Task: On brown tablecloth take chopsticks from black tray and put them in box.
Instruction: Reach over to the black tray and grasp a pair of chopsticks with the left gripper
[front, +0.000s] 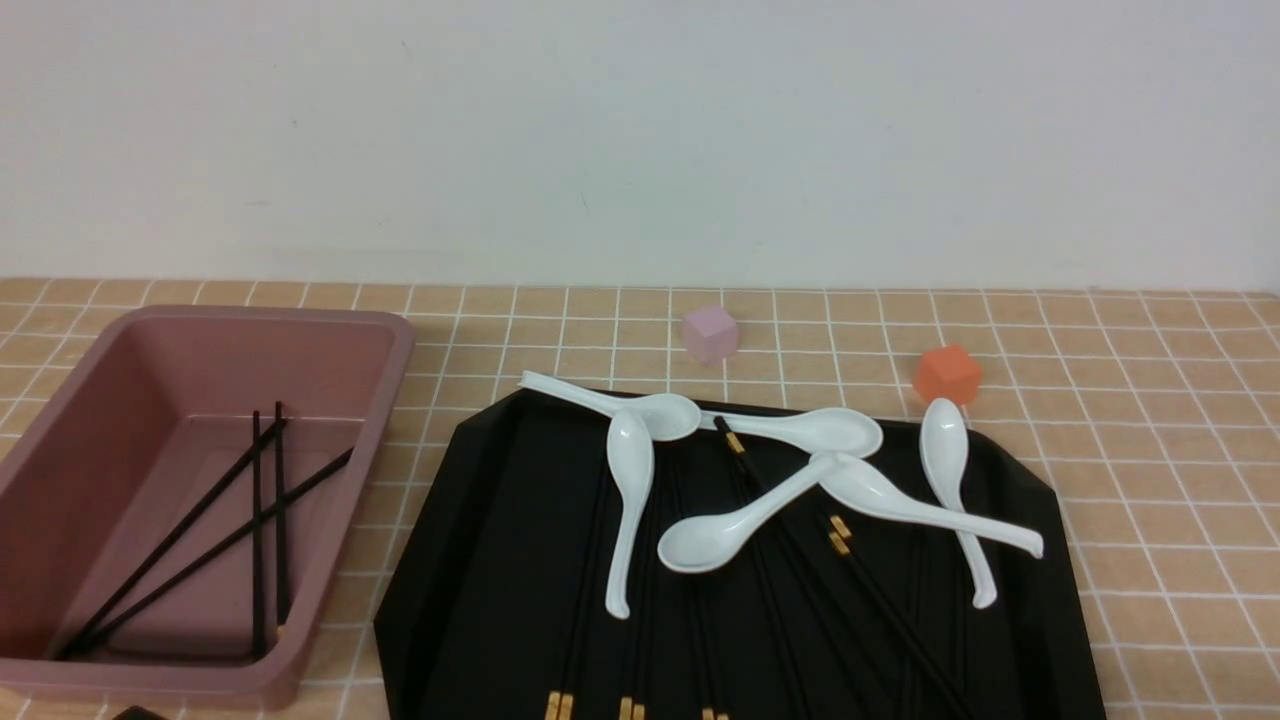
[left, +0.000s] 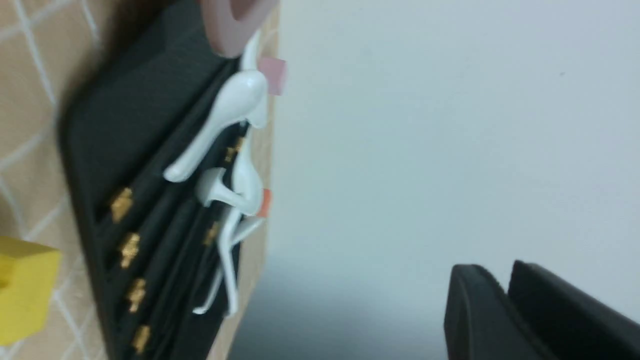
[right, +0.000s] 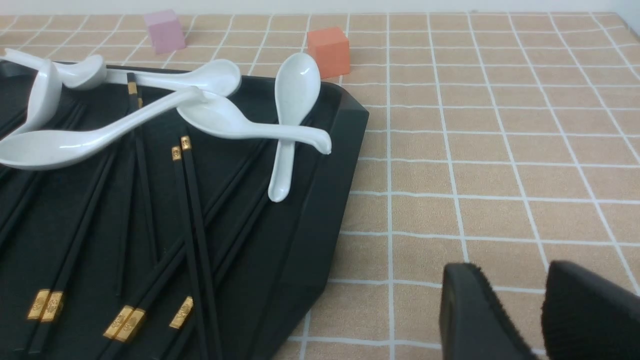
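The black tray lies on the brown tablecloth in the middle. Several black chopsticks with gold bands lie in it, partly under white spoons. The pink box stands at the left and holds several chopsticks. Neither gripper shows in the front view. In the left wrist view my left gripper is shut on nothing, raised and facing the wall, with the tray off to one side. In the right wrist view my right gripper is open and empty over bare cloth beside the tray and its chopsticks.
A lilac cube and an orange cube sit on the cloth behind the tray. A yellow block sits near the tray's front corner in the left wrist view. A white wall stands behind the table.
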